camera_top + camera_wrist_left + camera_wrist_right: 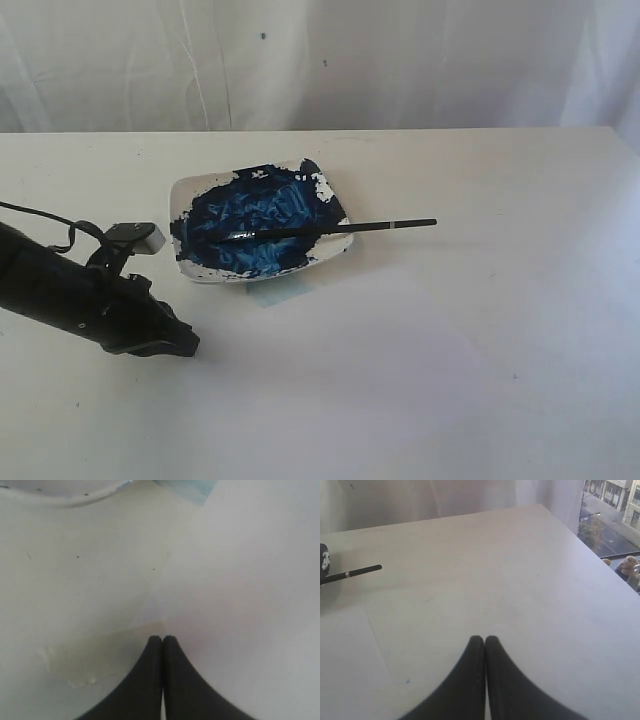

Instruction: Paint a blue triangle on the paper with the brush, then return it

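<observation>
The brush [340,229] lies across the paint-smeared dish [182,198], its tip lost in dark-blue paint and its handle jutting past the rim. The plain white paper [250,605] barely shows against the table [520,170]. The left gripper [162,639], jaws pressed together, sits at the paper's edge beside clear tape [95,657]. The right gripper [484,639], outside the exterior view, is likewise closed and empty.

White curtain [300,60] hangs behind the cream table [500,350], a window [612,515] alongside.
</observation>
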Controlling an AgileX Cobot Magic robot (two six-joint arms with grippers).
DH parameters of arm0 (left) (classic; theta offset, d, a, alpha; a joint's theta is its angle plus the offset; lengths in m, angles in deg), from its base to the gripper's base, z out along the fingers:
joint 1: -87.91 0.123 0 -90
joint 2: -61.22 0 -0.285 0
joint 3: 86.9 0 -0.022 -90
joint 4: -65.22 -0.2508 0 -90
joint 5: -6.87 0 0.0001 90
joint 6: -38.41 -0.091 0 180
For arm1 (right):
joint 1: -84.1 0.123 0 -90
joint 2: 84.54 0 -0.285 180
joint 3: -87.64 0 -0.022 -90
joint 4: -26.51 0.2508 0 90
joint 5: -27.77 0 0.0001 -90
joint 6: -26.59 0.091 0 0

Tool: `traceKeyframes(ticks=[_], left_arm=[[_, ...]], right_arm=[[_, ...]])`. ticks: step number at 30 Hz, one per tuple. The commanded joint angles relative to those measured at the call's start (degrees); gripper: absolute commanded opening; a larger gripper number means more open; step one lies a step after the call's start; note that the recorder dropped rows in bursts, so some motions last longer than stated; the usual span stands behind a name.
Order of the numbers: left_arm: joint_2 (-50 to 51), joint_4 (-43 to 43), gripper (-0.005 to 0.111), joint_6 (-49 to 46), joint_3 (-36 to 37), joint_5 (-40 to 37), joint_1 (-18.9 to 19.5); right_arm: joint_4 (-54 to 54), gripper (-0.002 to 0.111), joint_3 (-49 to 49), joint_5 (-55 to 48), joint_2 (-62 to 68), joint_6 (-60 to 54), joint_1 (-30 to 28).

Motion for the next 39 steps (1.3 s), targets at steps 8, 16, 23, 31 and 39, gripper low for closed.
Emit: traceKeyframes(ticks=[8,16,23,31,39], left_arm=[[-0.2,0.1,0.0,-0.2,0.3,-2.1,-0.3],[-0.2,0.4,0.0,-0.2,0.3,-2.4,-0.3],[-0.2,0.4,0.0,-0.2,0.3,-2.7,-0.3],[-0.2,0.4,0.0,-0.2,0.3,-4.8,-0.3],[-0.2,0.4,0.0,-0.2,0.3,-4.8,-0.3]], right_arm=[[8.2,0.0,-0.1,23.8,-0.3,5.9,0.0],[7.9,0.0,1.5,55.8,1.1,9.5,0.0],[-31.4,0.0,19.1,27.3,16.4,22.0,0.1],[-46.3,0.0,29.5,26.3,40.8,31.5,0.1],[-49.3,0.0,31.5,24.8,61.3,35.5,7.0]])
